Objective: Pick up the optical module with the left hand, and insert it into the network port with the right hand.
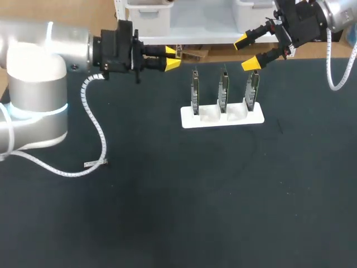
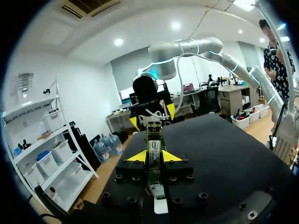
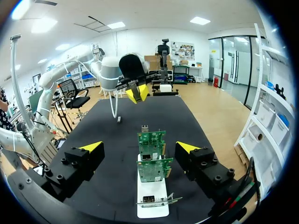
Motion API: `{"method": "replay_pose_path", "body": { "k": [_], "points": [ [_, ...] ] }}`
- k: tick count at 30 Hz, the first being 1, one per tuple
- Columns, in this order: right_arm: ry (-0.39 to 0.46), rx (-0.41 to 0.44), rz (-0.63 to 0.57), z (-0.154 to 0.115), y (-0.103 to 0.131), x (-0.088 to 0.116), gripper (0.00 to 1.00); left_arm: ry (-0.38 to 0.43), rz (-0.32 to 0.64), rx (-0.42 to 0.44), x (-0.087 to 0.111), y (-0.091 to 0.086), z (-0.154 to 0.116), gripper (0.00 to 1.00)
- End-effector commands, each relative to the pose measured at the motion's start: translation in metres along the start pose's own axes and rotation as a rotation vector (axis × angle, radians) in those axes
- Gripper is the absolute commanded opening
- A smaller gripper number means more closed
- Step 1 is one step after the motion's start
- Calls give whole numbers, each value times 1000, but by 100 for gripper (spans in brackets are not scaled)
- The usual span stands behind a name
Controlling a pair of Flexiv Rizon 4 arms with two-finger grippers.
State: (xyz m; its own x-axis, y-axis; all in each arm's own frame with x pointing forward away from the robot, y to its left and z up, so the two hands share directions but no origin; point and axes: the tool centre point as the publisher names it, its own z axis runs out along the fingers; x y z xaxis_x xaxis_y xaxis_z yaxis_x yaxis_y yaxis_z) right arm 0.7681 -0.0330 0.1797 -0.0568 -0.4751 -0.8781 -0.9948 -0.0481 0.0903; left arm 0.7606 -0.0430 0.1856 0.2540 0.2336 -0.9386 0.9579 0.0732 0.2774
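The optical module (image 1: 188,54), a slim metal piece with a green board end, is held level above the table's far edge by my left gripper (image 1: 173,58). In the left wrist view it stands between the yellow tips, and the left gripper (image 2: 154,157) is shut on the module (image 2: 154,148). Three green network cards (image 1: 223,90) stand upright in a white holder (image 1: 209,118). My right gripper (image 1: 249,52) hangs open over the rightmost card, holding nothing. From the right wrist, the open gripper (image 3: 140,147) straddles the row of cards (image 3: 151,142) from above.
A small silvery tag at the left is attached to my left arm's white cable (image 1: 98,131). White bins (image 1: 149,15) stand just past the far edge.
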Motion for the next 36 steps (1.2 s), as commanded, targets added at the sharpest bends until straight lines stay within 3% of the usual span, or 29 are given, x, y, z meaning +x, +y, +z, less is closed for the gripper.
{"method": "replay_pose_path", "body": {
  "k": [1,7,10,14,25,27,28,36],
  "points": [
    [1,5,-1,0,2,0,100,-47,19,60,3,8,17,0],
    [1,5,-1,0,2,0,100,-130,44,224,12,16,34,0],
    [1,5,-1,0,2,0,100,-191,24,265,15,21,41,0],
    [1,5,-1,0,2,0,100,-215,7,300,16,23,48,0],
    [1,5,-1,0,2,0,100,-167,7,360,5,18,60,0],
    [1,5,-1,0,2,0,100,-167,7,360,5,18,60,9],
    [1,5,-1,0,2,0,100,-167,7,360,5,18,60,0],
    [1,5,-1,0,2,0,100,-167,7,360,5,18,60,0]
  ]
}}
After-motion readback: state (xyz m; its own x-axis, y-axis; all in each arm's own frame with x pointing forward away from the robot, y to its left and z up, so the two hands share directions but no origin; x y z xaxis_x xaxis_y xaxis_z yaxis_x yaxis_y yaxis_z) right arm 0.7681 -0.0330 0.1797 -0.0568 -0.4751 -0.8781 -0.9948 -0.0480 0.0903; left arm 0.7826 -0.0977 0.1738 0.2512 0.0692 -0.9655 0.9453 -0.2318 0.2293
